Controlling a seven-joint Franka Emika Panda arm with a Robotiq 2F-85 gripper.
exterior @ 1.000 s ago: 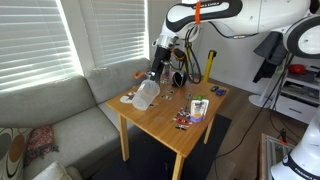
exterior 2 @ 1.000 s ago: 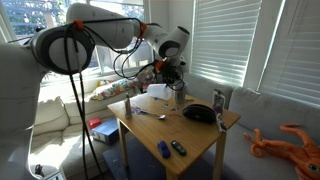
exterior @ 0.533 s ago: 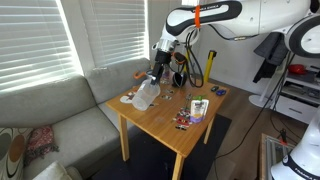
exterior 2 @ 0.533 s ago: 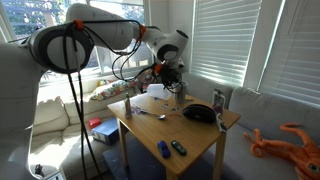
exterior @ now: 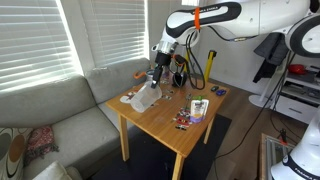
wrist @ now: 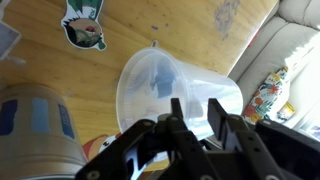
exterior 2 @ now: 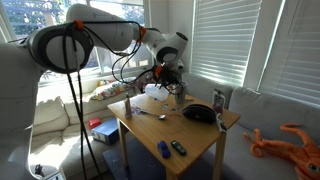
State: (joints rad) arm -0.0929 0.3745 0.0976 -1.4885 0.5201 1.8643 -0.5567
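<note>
A clear plastic cup (exterior: 146,96) (exterior 2: 157,90) lies on its side on the far side of a wooden table (exterior: 165,122) (exterior 2: 190,135). My gripper (exterior: 155,80) (exterior 2: 166,80) comes down on it from above. In the wrist view I look into the cup's mouth (wrist: 165,80). The gripper (wrist: 197,112) has narrowed onto the cup's near rim, one finger (wrist: 178,110) inside the wall and the other outside. In an exterior view the cup lies tipped over under the grip.
A blue-and-white patterned cup (wrist: 30,120) (exterior: 199,108) stands close by. A sticker (wrist: 85,25) and small items (exterior: 183,122) (exterior 2: 170,148) lie on the table, also a spoon (exterior 2: 150,114) and a dark object (exterior 2: 200,113). A grey sofa (exterior: 60,120) borders the table.
The jaws have closed from wide open onto the cup's rim. The cup has shifted slightly; the arm has hardly moved.
</note>
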